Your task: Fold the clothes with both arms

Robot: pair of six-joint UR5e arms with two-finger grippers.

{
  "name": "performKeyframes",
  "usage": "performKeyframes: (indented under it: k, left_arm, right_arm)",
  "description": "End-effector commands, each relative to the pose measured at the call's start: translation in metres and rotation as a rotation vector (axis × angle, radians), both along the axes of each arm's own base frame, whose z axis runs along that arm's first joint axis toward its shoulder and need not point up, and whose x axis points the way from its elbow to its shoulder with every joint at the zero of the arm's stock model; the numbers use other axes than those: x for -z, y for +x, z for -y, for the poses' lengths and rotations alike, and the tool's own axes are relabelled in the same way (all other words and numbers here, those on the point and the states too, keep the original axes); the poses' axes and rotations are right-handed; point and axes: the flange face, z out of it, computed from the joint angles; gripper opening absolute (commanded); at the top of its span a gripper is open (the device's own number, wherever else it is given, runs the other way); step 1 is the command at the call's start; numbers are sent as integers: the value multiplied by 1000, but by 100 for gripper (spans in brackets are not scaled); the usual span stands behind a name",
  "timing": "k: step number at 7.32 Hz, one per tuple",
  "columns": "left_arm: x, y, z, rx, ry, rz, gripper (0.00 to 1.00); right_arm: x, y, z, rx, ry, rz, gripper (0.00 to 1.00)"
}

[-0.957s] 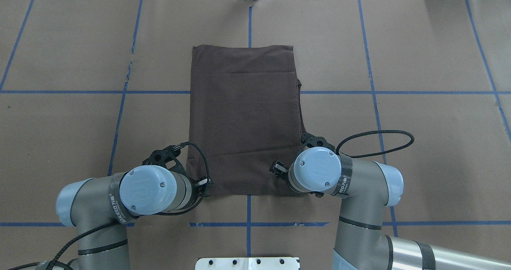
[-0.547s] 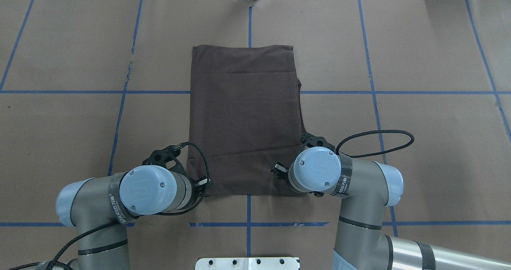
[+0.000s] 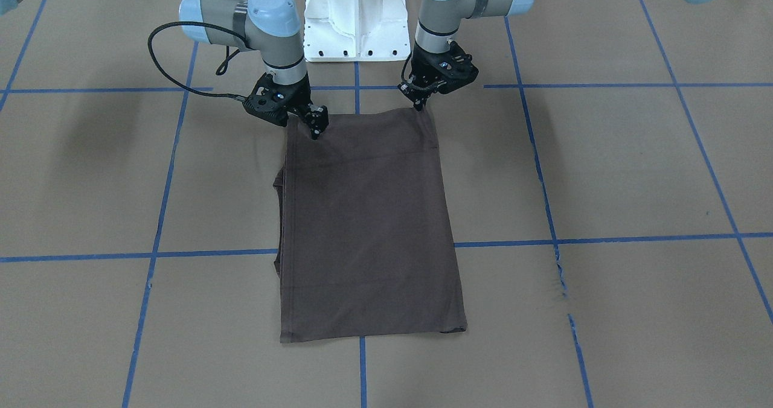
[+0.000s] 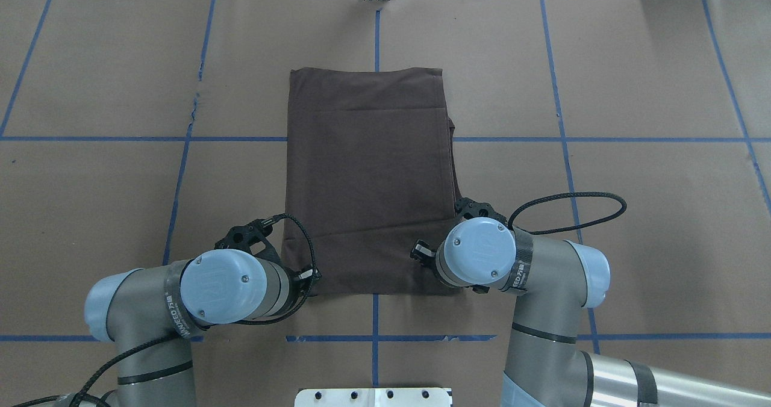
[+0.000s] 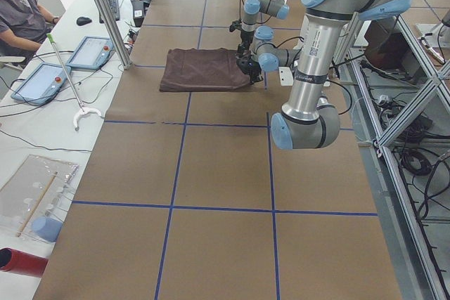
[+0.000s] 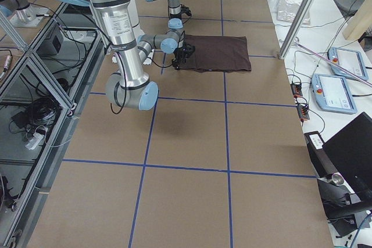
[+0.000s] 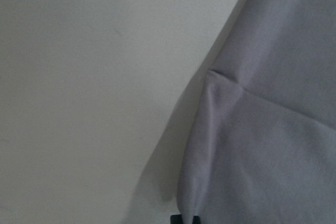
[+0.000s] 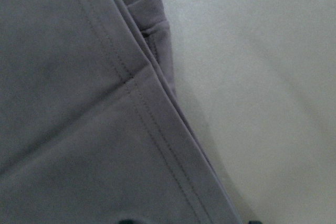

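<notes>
Two grippers sit at the two near corners of the T-shirt, the corners closest to the robot. The shirt lies flat in the middle of the brown table. Its sides are folded in, so it makes one long shape w/ no sleeves spread out. The step in hand looks like the grab for the next fold, near end over to far end.

Left gripper: fingers pinched together on its corner. The left wrist cam shows the cloth pulled up in a small peak to the tips.

Right gripper: the right wrist cam shows two dark tips well apart at the bottom edge, w/ flat cloth between. So it looks open and is not holding yet.

Next, the right one prob. needs to close on its corner and catch all the layers. Then both should lift together, go across and lay the end down w/ edges lined up. Thin soft cloth could sag, or a layer could slip out.

Only the front and wrist views show the finger ends. The overhead view hides them under the round blue wrist caps, but it shows the shirt's shape best, plus an under layer poking out on one side. Both side views are too small for fingers. The left side view shows a person at a desk.
</notes>
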Motion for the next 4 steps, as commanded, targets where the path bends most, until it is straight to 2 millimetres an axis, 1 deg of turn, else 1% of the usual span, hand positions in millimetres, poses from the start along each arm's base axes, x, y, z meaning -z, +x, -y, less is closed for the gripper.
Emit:
performKeyframes:
  k: [1, 2, 4]
  left_arm:
    - [0, 0, 0, 0, 0, 0, 0]
    - [-1, 0, 0, 0, 0, 1, 0]
    - [0, 0, 0, 0, 0, 0, 0]
  right_arm:
    - [4, 1, 3, -3, 2, 5, 10]
    - [7, 1, 6, -6, 1, 8, 7]
    - [11, 2, 8, -9, 2, 14, 5]
